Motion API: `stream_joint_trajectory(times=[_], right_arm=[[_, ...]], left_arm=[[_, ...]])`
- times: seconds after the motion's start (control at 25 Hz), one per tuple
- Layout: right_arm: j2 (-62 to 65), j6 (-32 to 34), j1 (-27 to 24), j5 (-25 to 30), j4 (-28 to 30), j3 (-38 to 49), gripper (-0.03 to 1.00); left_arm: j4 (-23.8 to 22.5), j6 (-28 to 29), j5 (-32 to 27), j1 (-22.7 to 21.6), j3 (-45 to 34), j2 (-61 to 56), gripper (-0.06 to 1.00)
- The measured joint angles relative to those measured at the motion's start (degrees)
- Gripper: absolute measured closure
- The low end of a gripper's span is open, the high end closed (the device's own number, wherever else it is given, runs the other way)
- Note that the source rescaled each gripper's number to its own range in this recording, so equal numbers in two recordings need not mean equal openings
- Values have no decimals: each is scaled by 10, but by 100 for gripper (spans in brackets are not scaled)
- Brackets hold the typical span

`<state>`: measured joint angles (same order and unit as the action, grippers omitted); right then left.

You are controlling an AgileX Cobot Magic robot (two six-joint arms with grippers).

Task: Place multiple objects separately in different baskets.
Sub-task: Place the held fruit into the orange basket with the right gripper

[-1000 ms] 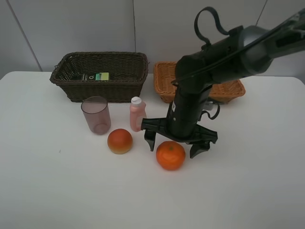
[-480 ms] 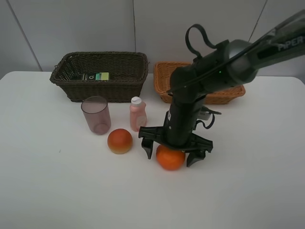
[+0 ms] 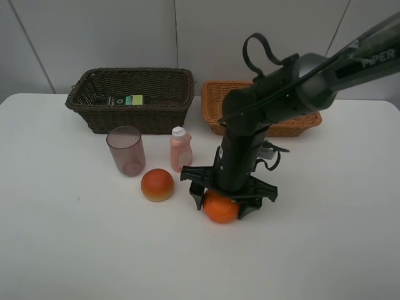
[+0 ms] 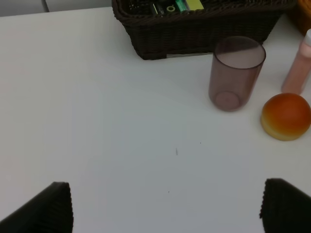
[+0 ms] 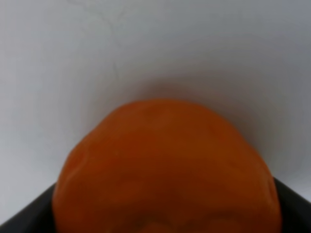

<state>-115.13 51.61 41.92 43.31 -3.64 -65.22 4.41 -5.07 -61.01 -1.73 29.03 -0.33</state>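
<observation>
High camera overlooks the table [image 3: 62, 250]; left wrist shares its cup [image 4: 236, 73]; right wrist sits close over the orange [image 5: 165, 170].

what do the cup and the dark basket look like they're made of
Cup: likely translucent mauve plastic, smooth; the table shows through its wall. Dark basket: woven wicker or similar, matte dark brown; interlaced strands show on its sides.

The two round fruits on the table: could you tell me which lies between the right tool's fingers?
The bright orange fruit, directly beneath the black right tool; the red-orange fruit with a yellowish underside sits apart, beside the translucent mauve cup.
</observation>
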Motion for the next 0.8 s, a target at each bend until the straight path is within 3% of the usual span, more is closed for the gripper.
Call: stream_joint_trajectory(times=[0.52,0.64,0.8], right_arm=[[0,0,0,1,-2,-2,33],[3,-23,0,36,6,-27,33],[7,-115,0,127,49,-108,33]], left_arm=[[0,0,0,0,0,0,-6],[0,0,0,0,0,0,-6],[0,0,0,0,0,0,-6]])
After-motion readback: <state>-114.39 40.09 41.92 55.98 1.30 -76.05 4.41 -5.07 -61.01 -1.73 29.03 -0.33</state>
